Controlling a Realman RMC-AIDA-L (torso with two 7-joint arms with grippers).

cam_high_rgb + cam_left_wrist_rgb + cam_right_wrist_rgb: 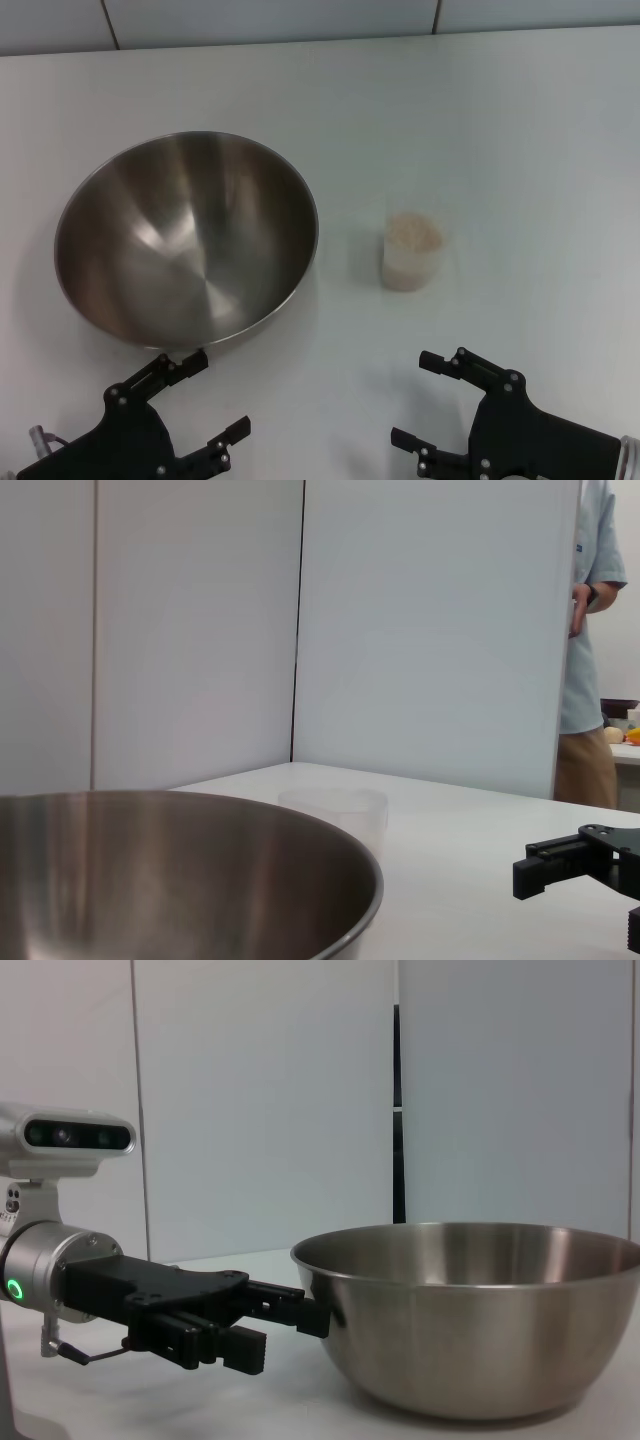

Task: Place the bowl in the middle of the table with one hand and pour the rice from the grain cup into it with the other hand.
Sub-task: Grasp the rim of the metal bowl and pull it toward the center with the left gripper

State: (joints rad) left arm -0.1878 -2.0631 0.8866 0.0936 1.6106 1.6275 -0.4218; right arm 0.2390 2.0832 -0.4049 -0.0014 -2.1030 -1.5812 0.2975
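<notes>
The steel bowl (pixel 185 235) stands empty on the left half of the white table (pixel 500 130). The clear grain cup (pixel 411 252), filled with pale rice (pixel 413 232), stands upright to the right of the bowl, apart from it. My left gripper (pixel 215 395) is open and empty, just in front of the bowl's near rim. My right gripper (pixel 415 398) is open and empty, in front of the cup. In the left wrist view the bowl (pixel 180 880) is close, with the cup (pixel 335 815) behind it. The right wrist view shows the bowl (pixel 480 1320) and the left gripper (pixel 250 1320) beside it.
White wall panels (pixel 430 620) stand behind the table's far edge. A person in a light blue shirt (pixel 590 650) stands beyond the panels, off to one side. Bare tabletop lies right of the cup and behind it.
</notes>
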